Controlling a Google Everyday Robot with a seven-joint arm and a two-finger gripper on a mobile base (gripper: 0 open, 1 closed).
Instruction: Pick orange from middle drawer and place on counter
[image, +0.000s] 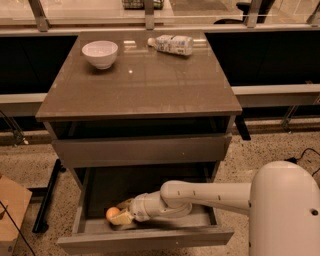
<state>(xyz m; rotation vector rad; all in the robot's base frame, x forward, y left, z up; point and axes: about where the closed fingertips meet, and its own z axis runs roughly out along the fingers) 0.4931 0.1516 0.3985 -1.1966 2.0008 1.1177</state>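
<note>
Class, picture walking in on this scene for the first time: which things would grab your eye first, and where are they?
The robot's white arm reaches from the lower right into the open drawer, its gripper next to the small orange near the drawer's front left. On the glossy counter, a white bowl sits at back left and a bottle lies on its side at the back.

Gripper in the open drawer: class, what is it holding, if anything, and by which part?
Cannot be told. The gripper sits against the right side of the small round orange fruit inside the grey-brown middle drawer.
</note>
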